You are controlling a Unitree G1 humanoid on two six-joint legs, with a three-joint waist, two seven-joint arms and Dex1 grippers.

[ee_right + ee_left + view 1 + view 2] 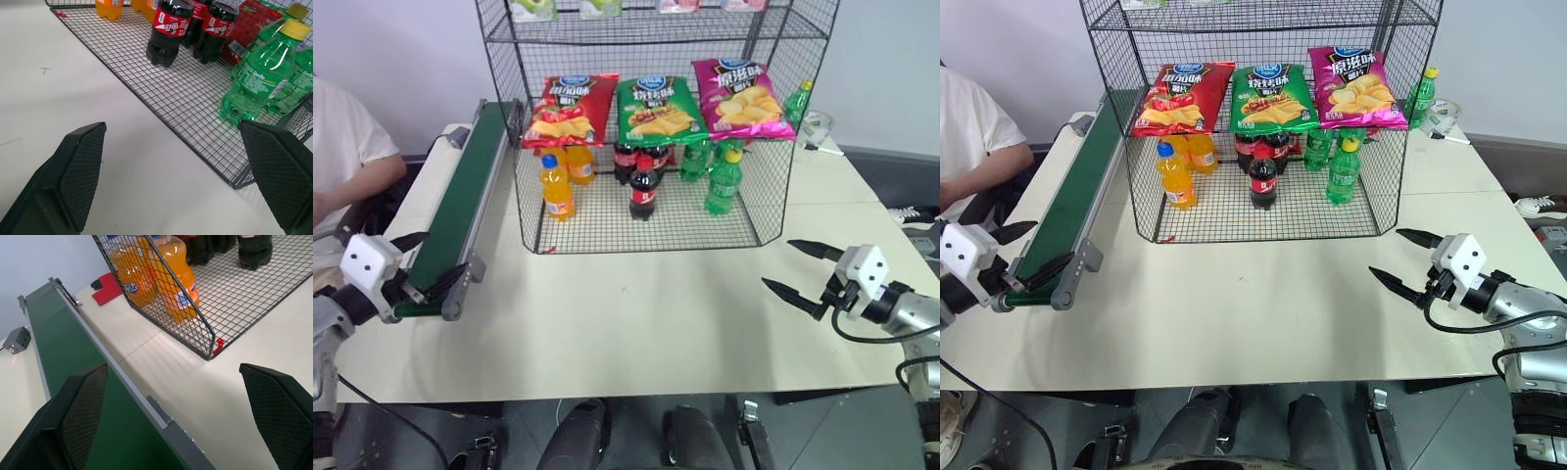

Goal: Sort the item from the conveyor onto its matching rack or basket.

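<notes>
The red chip bag (570, 110) lies on the middle tier of the black wire-mesh rack (759, 127), at about eleven o'clock from the counter's (636, 304) middle, leftmost in a row with a green chip bag (654, 106) and a pink chip bag (738, 96). It slopes toward the robot with its front edge hanging just over the tier's lip, so it looks already sorted beside its like. It is crinkly and glossy red, with a blue round logo at the top and yellow chips pictured below.

The conveyor (460, 206) runs along the rack's left side, from nine o'clock toward ten, its dark-green belt bare.

The left pincer (176, 416) hangs by the belt's near end, fingers spread wide and holding nothing, likely waiting there for the next delivery. The right pincer (800, 266) hovers over the counter at three o'clock, also apart and unladen, clear of the rack's front.

Orange soda bottles (556, 184), cola bottles (642, 186) and green soda bottles (722, 181) stand on the bottom tier.
</notes>
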